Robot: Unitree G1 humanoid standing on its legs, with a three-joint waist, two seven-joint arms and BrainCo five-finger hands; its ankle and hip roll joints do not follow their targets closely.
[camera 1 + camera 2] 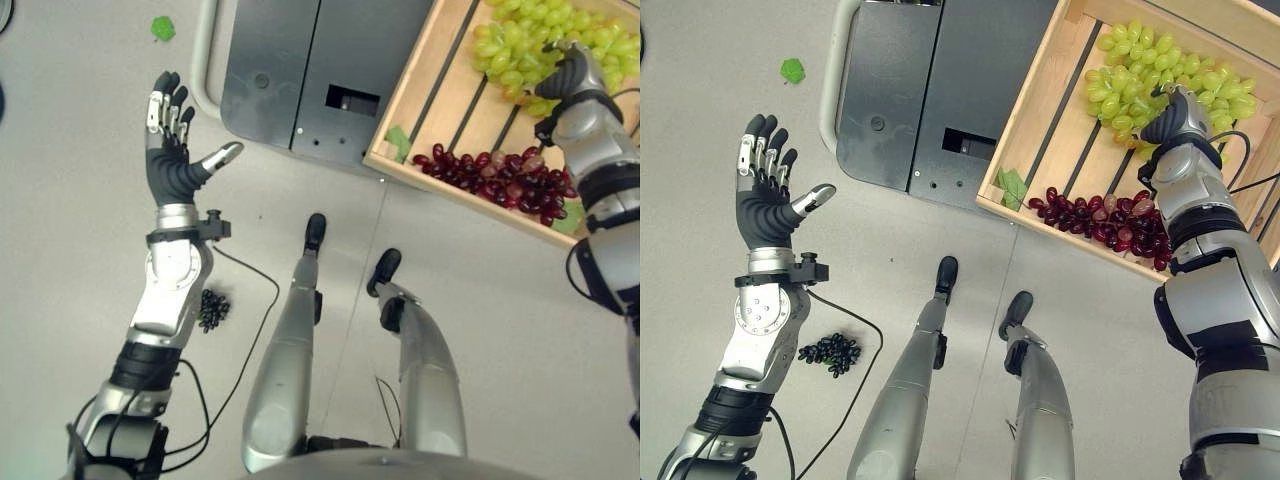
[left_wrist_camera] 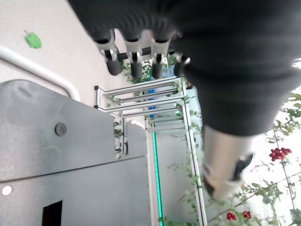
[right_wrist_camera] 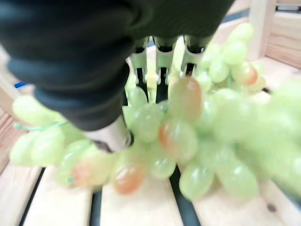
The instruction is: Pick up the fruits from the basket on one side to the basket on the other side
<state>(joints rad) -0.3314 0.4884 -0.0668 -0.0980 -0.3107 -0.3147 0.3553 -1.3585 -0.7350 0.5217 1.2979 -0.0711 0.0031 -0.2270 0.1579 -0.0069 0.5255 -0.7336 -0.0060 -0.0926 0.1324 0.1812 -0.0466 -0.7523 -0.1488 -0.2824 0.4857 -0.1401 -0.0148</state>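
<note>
The green grapes (image 1: 1160, 75) lie in the far part of the slatted wooden crate (image 1: 1040, 140), and the right hand (image 1: 1175, 118) is down on their near edge, its fingers (image 3: 160, 56) pushed in among the berries so I cannot tell whether they grip. A bunch of red grapes (image 1: 1110, 225) lies along the crate's near side. The left hand (image 1: 765, 195) hangs over the floor (image 1: 700, 120) with fingers spread and nothing in it, and a small dark grape bunch (image 1: 830, 352) lies on the floor beside that arm.

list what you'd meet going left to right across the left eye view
left robot hand → dark grey base plate → small green leaf at the wooden crate's corner → red grapes → right robot hand on the green grapes
</note>
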